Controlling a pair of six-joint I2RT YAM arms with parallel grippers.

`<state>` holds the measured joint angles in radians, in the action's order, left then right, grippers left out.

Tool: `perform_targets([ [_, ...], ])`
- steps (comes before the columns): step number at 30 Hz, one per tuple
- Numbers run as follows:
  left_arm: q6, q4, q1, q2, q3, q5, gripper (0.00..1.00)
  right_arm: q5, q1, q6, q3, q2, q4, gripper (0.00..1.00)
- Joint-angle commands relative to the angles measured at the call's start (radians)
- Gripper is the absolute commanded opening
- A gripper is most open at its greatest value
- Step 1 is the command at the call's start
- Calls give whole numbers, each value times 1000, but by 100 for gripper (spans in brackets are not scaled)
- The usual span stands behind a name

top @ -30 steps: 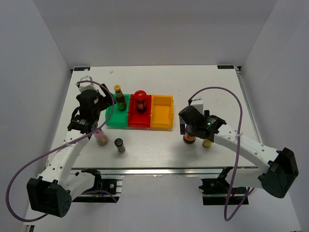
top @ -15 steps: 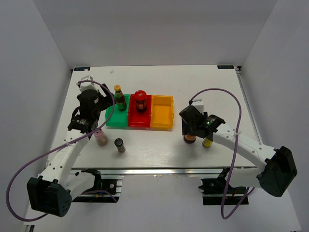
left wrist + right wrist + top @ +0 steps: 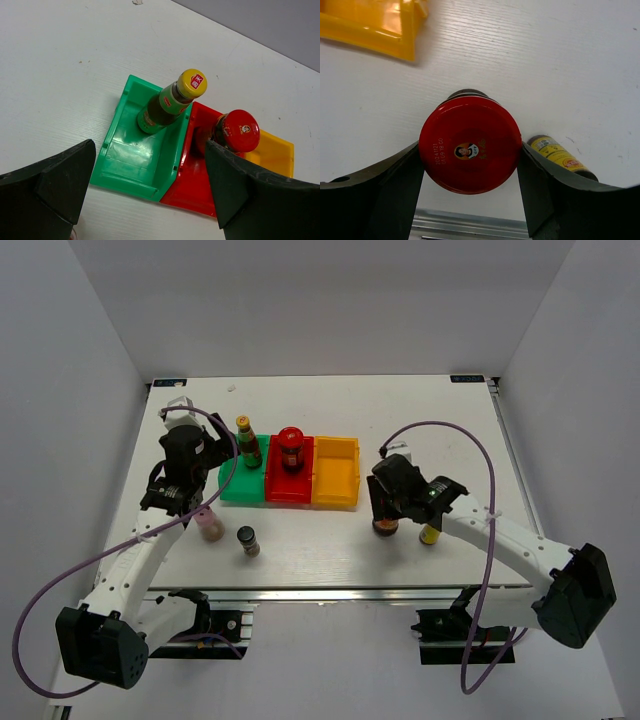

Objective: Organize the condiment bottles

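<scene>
The right pincer (image 3: 386, 512) grips the red-lidded jar (image 3: 469, 145) at its lid, toward the near edge of the tabletop (image 3: 450, 420), right of centre, just beside the small yellow bottle (image 3: 561, 156). The left pincer (image 3: 150, 152) stands wide above the green bin (image 3: 131, 167).

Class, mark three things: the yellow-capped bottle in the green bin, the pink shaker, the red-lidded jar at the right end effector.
yellow-capped bottle (image 3: 192, 83): left wrist view, its yellow cap.
pink shaker (image 3: 211, 527): top external view, its body.
red-lidded jar (image 3: 470, 145): right wrist view, centre of lid.
</scene>
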<state>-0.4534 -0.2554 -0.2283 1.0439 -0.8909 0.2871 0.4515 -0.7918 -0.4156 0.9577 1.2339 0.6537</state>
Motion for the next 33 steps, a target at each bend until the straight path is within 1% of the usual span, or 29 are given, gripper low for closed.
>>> perform_targets([
  [1,2,15,1,2,-13,-8,98,-126,-12,112,92,-56,-161,24],
  [2,4,16,3,4,-13,-6,98,-181,-26,145,95,-45,-181,24],
  [6,7,15,1,16,-17,-3,98,-247,-81,201,153,13,-224,24],
  [8,9,13,3,19,-19,-2,98,-284,-101,221,200,54,-255,21],
  [9,10,13,3,21,-19,0,98,-336,-107,241,219,65,-267,21],
  [12,13,8,3,19,-17,12,98,-390,-124,276,303,125,-313,21],
  [15,15,5,3,10,-14,23,98,-372,-127,285,410,203,-333,20],
  [18,18,7,1,-1,-8,20,98,-349,-127,294,513,294,-348,17],
  [24,24,2,3,-24,1,32,98,-307,-127,304,694,463,-347,18],
  [28,27,1,1,-35,6,40,98,-255,-127,313,795,558,-322,18],
  [31,30,2,1,-41,10,46,98,-202,-127,319,852,637,-304,19],
  [33,30,4,1,-39,13,46,98,-172,-127,322,868,659,-296,19],
])
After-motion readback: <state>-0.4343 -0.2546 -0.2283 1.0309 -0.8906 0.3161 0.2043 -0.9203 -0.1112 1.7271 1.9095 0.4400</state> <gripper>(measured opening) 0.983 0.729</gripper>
